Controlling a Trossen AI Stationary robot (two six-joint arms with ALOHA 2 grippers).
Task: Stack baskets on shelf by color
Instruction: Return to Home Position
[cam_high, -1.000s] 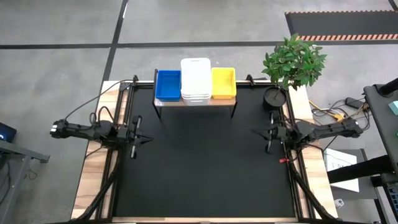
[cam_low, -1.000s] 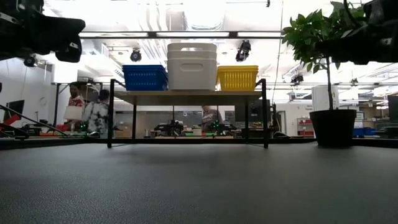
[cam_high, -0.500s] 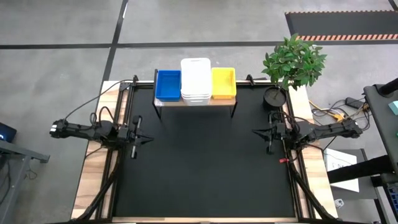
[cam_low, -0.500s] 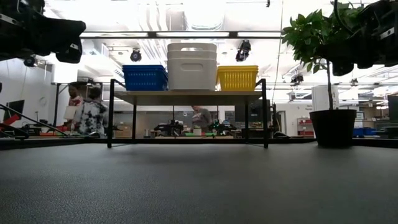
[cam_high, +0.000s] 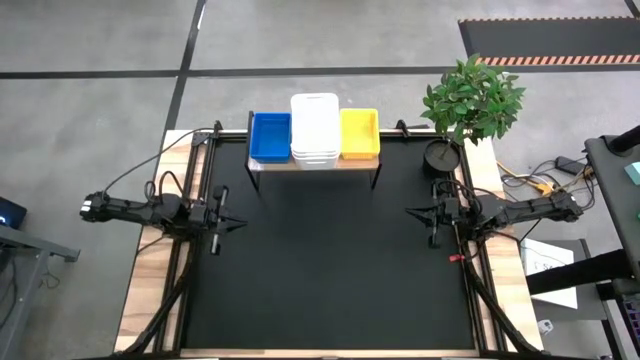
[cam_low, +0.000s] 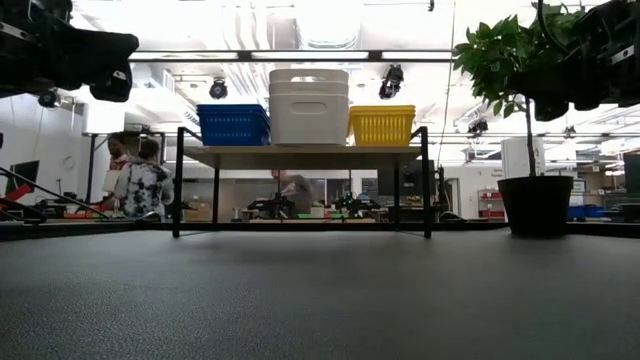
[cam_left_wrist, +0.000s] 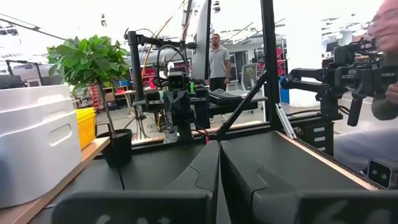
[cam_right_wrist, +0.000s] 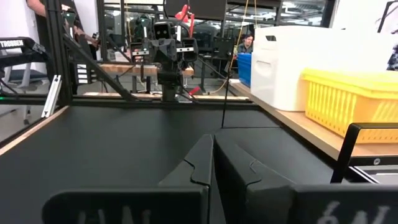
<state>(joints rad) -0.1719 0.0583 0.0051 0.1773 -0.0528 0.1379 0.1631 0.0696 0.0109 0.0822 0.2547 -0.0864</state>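
Observation:
The shelf (cam_high: 315, 165) stands at the table's far edge on thin black legs. Three basket stacks rest on its wooden plank (cam_low: 300, 157): blue (cam_high: 270, 137) on the left, a taller white stack (cam_high: 315, 130) in the middle, yellow (cam_high: 360, 133) on the right. My left gripper (cam_high: 232, 223) hovers over the table's left side, shut (cam_left_wrist: 219, 168), touching nothing. My right gripper (cam_high: 412, 211) hovers over the right side, also shut (cam_right_wrist: 212, 163) and touching nothing. Both point toward the table's middle, well short of the shelf.
A potted plant (cam_high: 470, 100) stands in a black pot (cam_high: 441, 155) at the far right corner, beside the shelf's right end. The black tabletop (cam_high: 320, 260) stretches between the two arms and toward the near edge. People move in the room beyond the table (cam_low: 140, 180).
In the low view my right arm shifted a little and sank slightly in the first half second, then stayed still. The baskets and shelf have not moved. People behind the table have walked about.

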